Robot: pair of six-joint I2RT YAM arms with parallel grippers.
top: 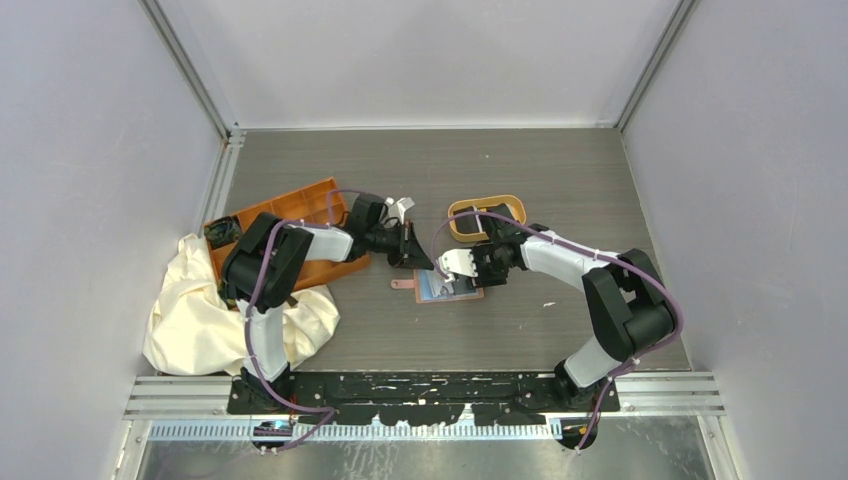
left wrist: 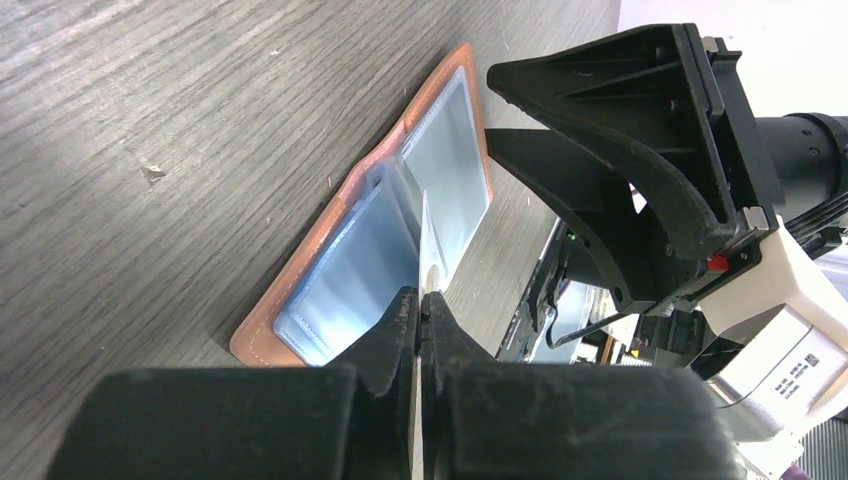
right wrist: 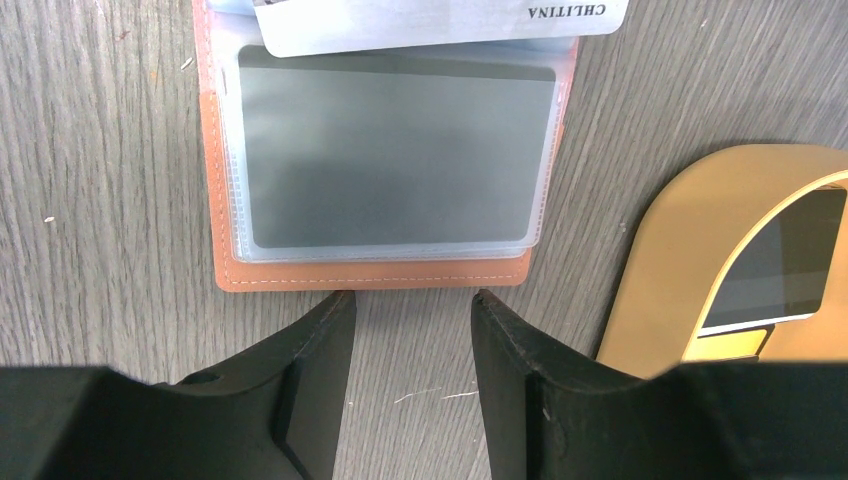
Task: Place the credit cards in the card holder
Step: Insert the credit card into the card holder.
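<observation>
The white printed card [right wrist: 440, 25] is cut off by the upper edge; the tan-rimmed oval tray [right wrist: 690, 250] is cropped at the right.

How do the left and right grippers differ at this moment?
The left gripper is shut on a thin pale card; the right gripper is open with nothing in it. The left gripper points its card at the pockets of the open card holder; the right gripper sits just outside the holder's stitched edge. Both are black and both are close to the card holder.
</observation>
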